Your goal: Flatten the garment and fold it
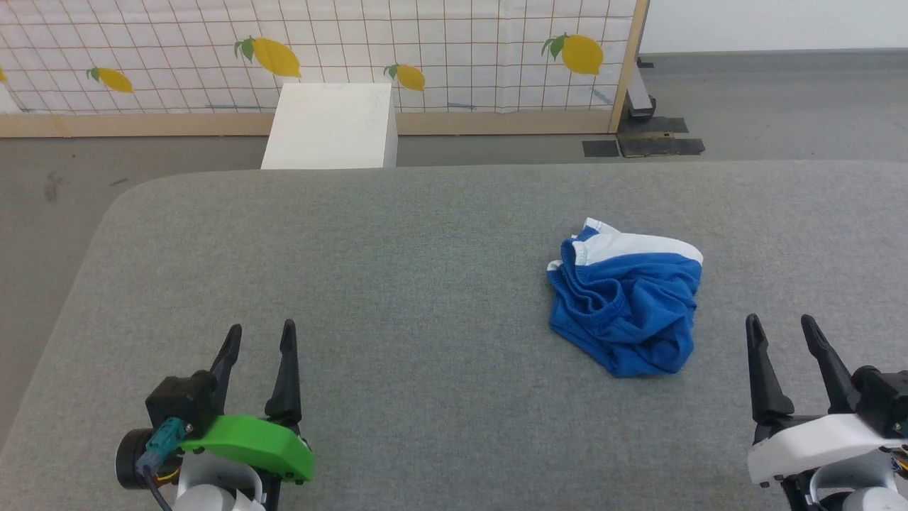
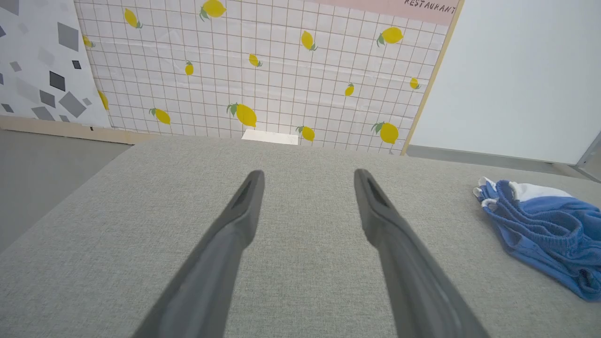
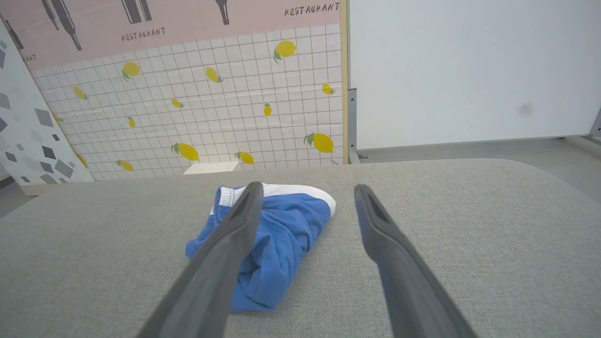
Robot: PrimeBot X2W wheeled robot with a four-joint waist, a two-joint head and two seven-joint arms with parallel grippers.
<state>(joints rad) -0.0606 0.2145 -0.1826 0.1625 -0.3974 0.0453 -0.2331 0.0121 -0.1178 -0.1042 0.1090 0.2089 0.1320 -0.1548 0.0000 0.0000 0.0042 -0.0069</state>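
Observation:
The garment, blue shorts with a white panel, lies crumpled in a heap on the grey table, right of centre. Its gathered waistband faces the near left. My left gripper stands open at the lower left, far from the garment, nothing between its fingers. My right gripper is open at the lower right, just right of and nearer than the heap, not touching it. The left wrist view has the garment at its right edge beyond the open left gripper. In the right wrist view the garment lies partly behind the left finger of the open right gripper.
A white box stands on the floor behind the table's far edge. A lemon-patterned tiled panel with a wooden frame closes the back. Dark floor plates lie at the back right. The table's left edge runs diagonally near my left arm.

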